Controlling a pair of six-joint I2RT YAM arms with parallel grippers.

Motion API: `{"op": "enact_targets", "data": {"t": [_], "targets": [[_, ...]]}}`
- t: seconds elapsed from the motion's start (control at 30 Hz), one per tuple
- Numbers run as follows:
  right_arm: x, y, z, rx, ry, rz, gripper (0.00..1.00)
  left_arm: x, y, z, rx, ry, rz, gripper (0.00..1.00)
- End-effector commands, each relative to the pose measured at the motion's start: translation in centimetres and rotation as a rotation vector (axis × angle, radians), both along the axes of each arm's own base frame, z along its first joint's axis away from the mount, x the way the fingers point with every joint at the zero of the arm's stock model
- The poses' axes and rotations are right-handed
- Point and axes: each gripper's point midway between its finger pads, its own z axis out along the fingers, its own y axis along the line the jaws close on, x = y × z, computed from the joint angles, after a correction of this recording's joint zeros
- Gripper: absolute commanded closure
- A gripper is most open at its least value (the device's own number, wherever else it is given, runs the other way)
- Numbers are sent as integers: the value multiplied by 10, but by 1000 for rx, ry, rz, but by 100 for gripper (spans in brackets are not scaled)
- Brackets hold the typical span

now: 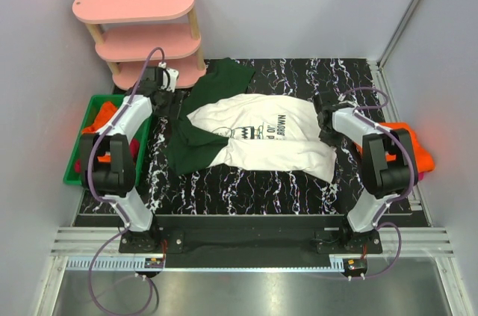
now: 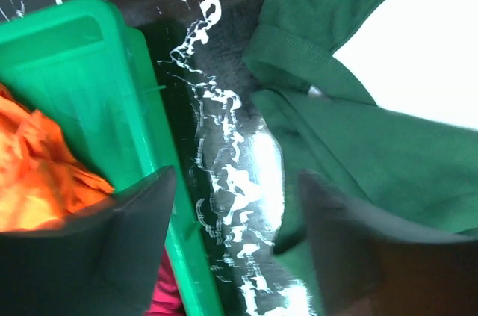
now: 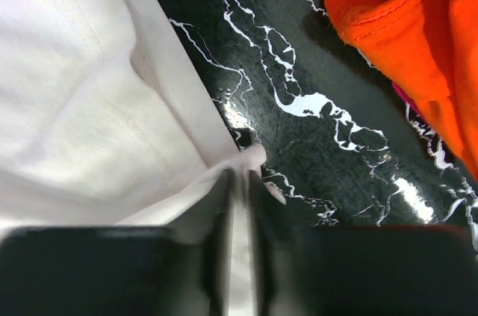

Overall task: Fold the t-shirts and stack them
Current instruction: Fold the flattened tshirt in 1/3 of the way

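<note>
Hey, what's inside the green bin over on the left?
Crumpled orange cloth fills most of the green bin, with a bit of magenta cloth beside it. From above, the left arm covers the bin's middle, so whatever lies under the cloth is hidden.

One white shirt (image 1: 261,137) with green sleeves. Two orange shirts: left orange shirt (image 1: 103,116), right orange shirt (image 1: 420,153). One green bin (image 1: 73,172). One pink shelf (image 1: 134,4), three tiers. Two arms: left arm (image 1: 131,116), right arm (image 1: 355,123).
</note>
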Motion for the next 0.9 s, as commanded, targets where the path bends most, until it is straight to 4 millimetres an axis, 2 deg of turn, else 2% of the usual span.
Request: {"op": "enact_targets", "data": {"t": [0.0, 0.03, 0.07, 0.1, 0.17, 0.2, 0.27, 0.3, 0.33, 0.37, 0.43, 0.47, 0.53, 0.7, 0.87], "targets": [[18, -7, 35, -26, -123, -4, 58, 18, -1, 59, -6, -184, 23, 1], [18, -9, 41, -31, -140, -5, 42, 14, 0, 63, -4, -193, 25, 1], [16, -10, 47, -36, -150, -1, 36, 11, 1, 70, -4, -209, 28, 1], [15, -11, 59, -41, -180, 10, 33, 5, 1, 87, -7, -247, 28, 1], [7, -13, 68, -41, -188, 13, 31, -12, -1, 91, -20, -243, 13, 1], [4, -10, 78, -11, -220, 18, 31, -24, -3, 106, -31, -272, -4, 1], [-13, -1, 71, 52, -199, 26, 33, -48, -14, 100, -57, -223, -42, 1], [-21, 3, 73, 91, -213, 7, 34, -58, -17, 105, -62, -224, -56, 1], [-34, 6, 62, 115, -184, 1, 35, -66, -22, 102, -63, -201, -72, 1], [-41, 14, 60, 169, -187, -20, 36, -81, -30, 96, -92, -141, -97, 1], [-62, 22, 42, 205, -136, -34, 37, -93, -43, 92, -122, -87, -139, 1], [-68, 32, 40, 230, -138, -36, 38, -105, -48, 87, -137, -36, -158, 1], [-82, 39, 29, 235, -112, -34, 39, -114, -52, 80, -137, 0, -171, 1], [-98, 54, 20, 226, -75, -11, 39, -132, -52, 60, -125, 77, -177, 1], [-110, 49, 15, 190, -54, -24, 39, -148, -55, 33, -116, 213, -184, 1]]}}
